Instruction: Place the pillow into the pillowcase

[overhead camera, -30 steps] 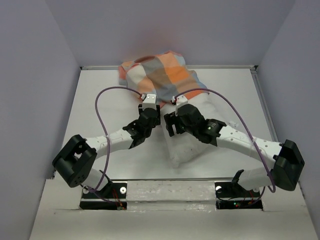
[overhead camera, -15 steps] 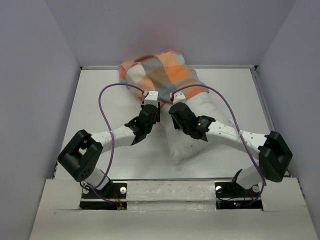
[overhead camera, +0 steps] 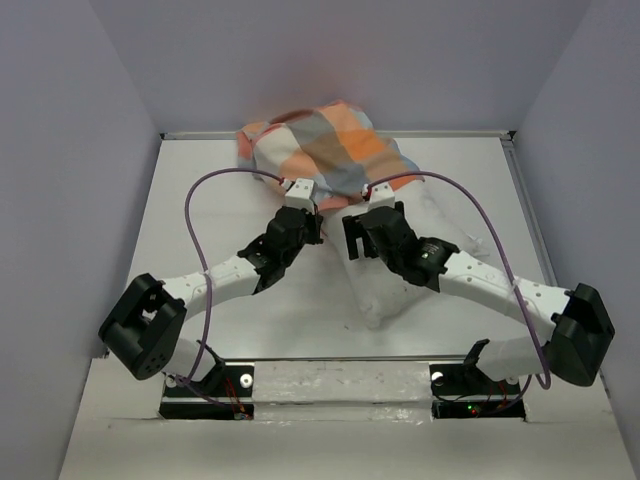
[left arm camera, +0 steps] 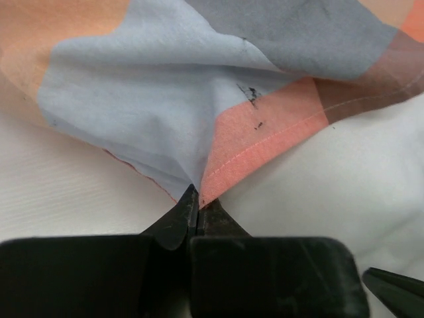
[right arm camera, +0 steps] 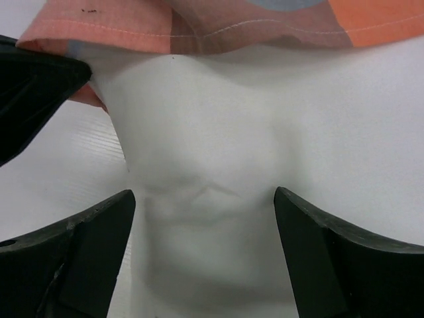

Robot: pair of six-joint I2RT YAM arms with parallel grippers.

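The checked pillowcase lies bunched at the table's far edge, its open end facing me. The white pillow has its far end inside that opening, and the rest stretches toward the near right. My left gripper is shut on the pillowcase's lower hem, where the light blue and orange checks meet at the fingertips. My right gripper is open and hovers over the pillow just short of the orange hem, with one finger on each side of a dimple.
White table with a raised rim, enclosed by pale walls on three sides. Purple cables loop over both arms. One finger of the left gripper shows at the left of the right wrist view.
My left gripper has closed on the pillowcase hem. The right gripper pinched shut half a second ago and now stands open again, and the pillow's near end has shifted a little to the right.
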